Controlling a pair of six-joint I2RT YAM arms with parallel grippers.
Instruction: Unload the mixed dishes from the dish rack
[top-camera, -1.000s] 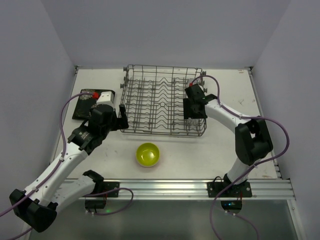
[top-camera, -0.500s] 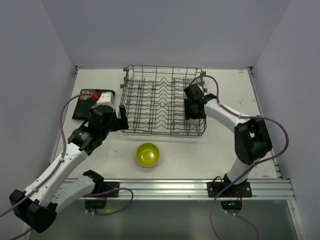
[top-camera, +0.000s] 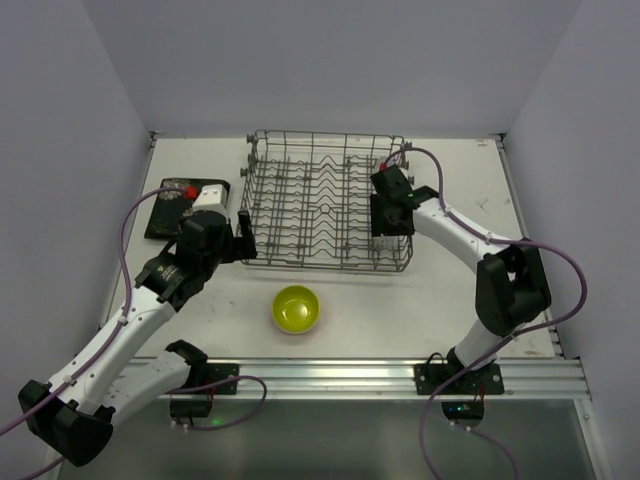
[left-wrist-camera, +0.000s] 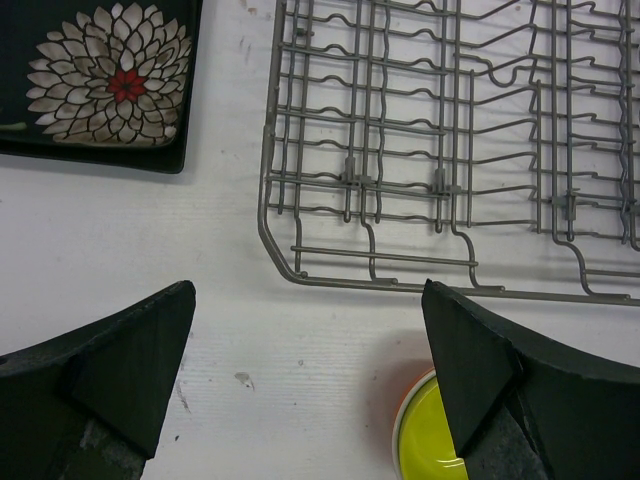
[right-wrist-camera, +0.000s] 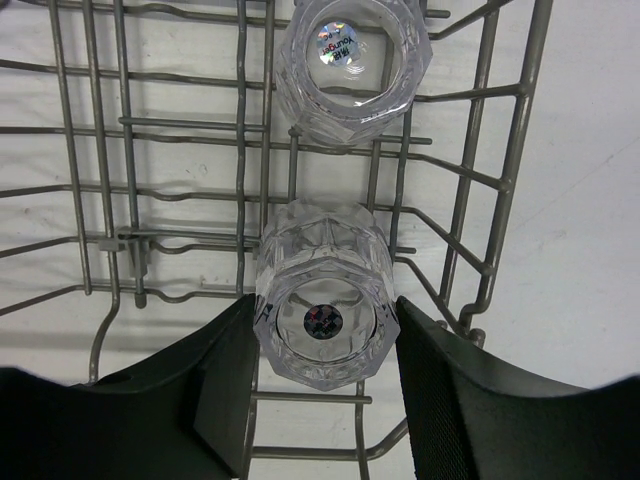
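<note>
The grey wire dish rack stands mid-table. My right gripper reaches down into its right end and is shut on a clear faceted glass, one black finger pressed on each side. A second clear glass stands just beyond it in the rack. My left gripper hovers open over bare table by the rack's near left corner, holding nothing. The yellow-green bowl sits in front of the rack; an orange and white rim shows around it. The black flowered plate lies left of the rack.
The rack's upright tines and side wires stand close around the held glass. White walls close in the table on the left, back and right. A metal rail runs along the near edge by the arm bases.
My right gripper's jaws have closed in onto the glass, and that wrist has shifted slightly. The left arm, bowl and plate have not moved.
</note>
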